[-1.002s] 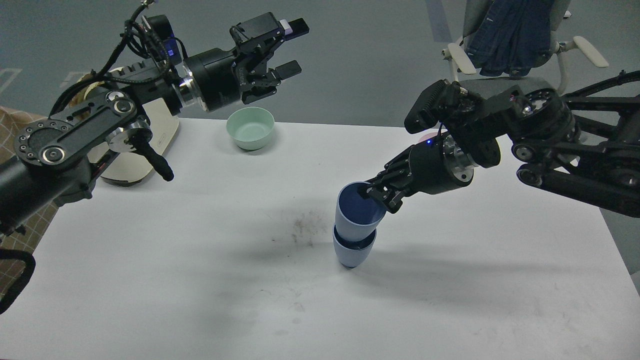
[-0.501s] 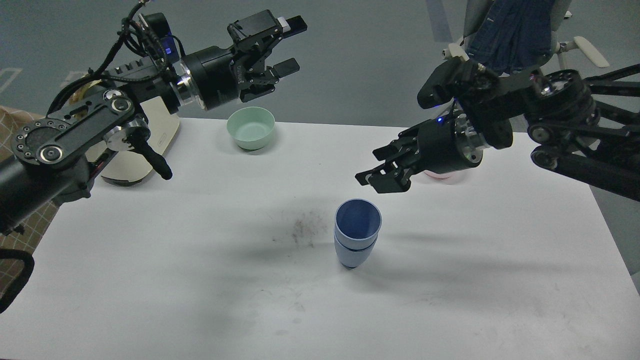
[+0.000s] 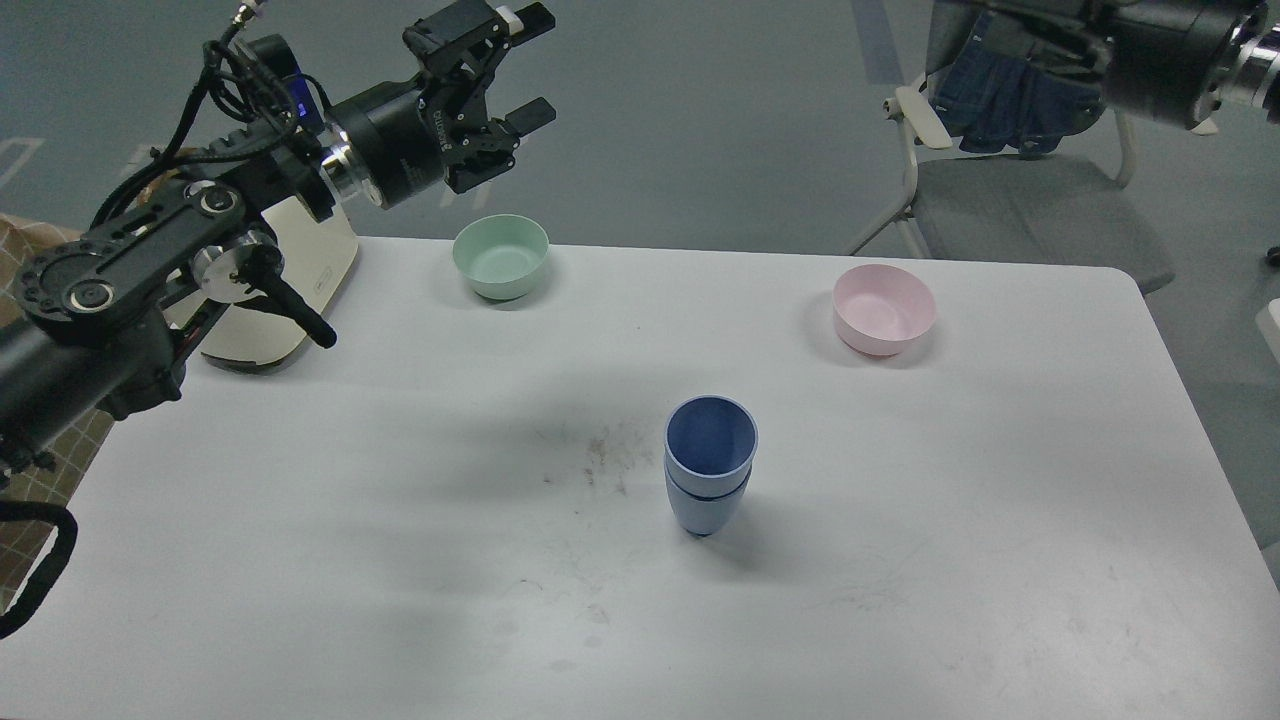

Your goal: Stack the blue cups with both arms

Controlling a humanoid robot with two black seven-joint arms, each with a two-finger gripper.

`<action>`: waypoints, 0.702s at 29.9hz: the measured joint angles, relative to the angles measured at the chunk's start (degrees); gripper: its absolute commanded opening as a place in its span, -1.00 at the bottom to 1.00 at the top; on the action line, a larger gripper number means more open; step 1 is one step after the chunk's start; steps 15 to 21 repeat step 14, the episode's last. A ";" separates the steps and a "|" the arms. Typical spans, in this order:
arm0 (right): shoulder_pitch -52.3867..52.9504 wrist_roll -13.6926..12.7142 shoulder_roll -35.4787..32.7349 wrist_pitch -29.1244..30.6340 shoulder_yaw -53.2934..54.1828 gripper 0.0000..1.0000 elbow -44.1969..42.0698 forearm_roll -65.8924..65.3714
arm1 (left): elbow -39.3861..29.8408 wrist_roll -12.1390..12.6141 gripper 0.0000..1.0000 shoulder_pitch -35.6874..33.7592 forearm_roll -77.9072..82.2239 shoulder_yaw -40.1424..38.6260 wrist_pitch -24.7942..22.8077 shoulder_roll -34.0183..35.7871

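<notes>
The two blue cups stand nested upright near the middle of the white table (image 3: pixel 400 600): the upper cup (image 3: pixel 711 440) sits inside the lower cup (image 3: pixel 705 512). No gripper touches them. My left gripper (image 3: pixel 530 65) is open and empty, held high over the table's far edge above the mint-green bowl, far to the cups' upper left. My right arm (image 3: pixel 1165 45) is pulled up into the top right corner. Its fingers are dark against the frame's top edge and cannot be told apart.
A mint-green bowl (image 3: pixel 501 256) sits at the far left of the table and a pink bowl (image 3: pixel 884 309) at the far right. A cream appliance (image 3: pixel 290 290) stands at the left edge. A chair with jeans (image 3: pixel 1000 90) is behind the table.
My right gripper let go of the upper cup, which settled into the lower one, then rose and withdrew to the top right, uncovering the pink bowl. My left gripper moved slightly left.
</notes>
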 measured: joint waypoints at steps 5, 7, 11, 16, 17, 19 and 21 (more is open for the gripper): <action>-12.72 3.10 5.19 -0.36 11.49 1.00 -2.56 12.39 | 3.59 -0.36 0.94 0.95 -7.55 -0.44 0.92 -3.13; -17.93 3.78 8.11 -0.37 16.27 1.00 -2.95 14.20 | 5.12 -0.45 0.94 2.28 -8.89 -1.30 1.02 -4.71; -25.66 4.07 15.83 -0.38 25.32 1.00 -5.50 15.08 | 8.13 -0.70 0.95 5.45 -9.09 -3.96 0.99 -7.99; -27.53 4.10 18.81 -0.23 27.82 1.00 -7.53 15.21 | 10.62 -1.76 0.95 6.89 -9.04 -5.11 0.59 -9.71; -27.53 4.10 18.81 -0.23 27.82 1.00 -7.53 15.21 | 10.62 -1.76 0.95 6.89 -9.04 -5.11 0.59 -9.71; -27.53 4.10 18.81 -0.23 27.82 1.00 -7.53 15.21 | 10.62 -1.76 0.95 6.89 -9.04 -5.11 0.59 -9.71; -27.53 4.10 18.81 -0.23 27.82 1.00 -7.53 15.21 | 10.62 -1.76 0.95 6.89 -9.04 -5.11 0.59 -9.71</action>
